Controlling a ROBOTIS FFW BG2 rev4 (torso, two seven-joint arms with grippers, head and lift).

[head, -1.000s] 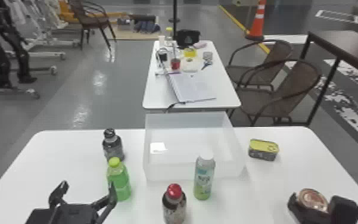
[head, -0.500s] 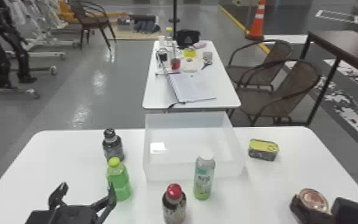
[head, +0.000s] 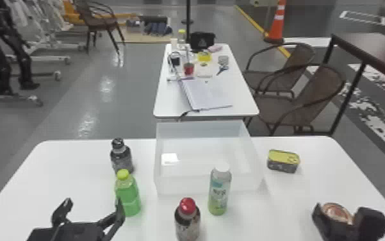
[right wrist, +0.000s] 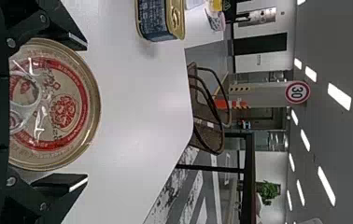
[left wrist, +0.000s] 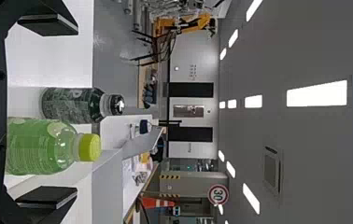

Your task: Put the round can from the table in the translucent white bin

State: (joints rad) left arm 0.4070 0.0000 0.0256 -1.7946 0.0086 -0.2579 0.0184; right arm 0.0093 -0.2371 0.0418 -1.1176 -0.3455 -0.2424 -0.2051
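While the right gripper [head: 339,210] closes around the round metal can [right wrist: 74,109] with its red-printed lid, the left gripper [head: 94,202] stands open.
Nearest, the can sits between the right gripper's fingers, outside the bin; a dark bottle with a red cap [head: 187,221] stands between the grippers. Farther off come a green, yellow-capped plastic bottle [head: 130,198], then the translucent white plastic bin [head: 185,186], a yellow-topped rectangular tin [head: 282,162] to its right.

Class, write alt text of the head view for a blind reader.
The right gripper is closing around a round can at the near right of a white table, with a translucent white bin at its far middle. Four bottles and a yellow-topped can stand nearby; the left gripper is open.
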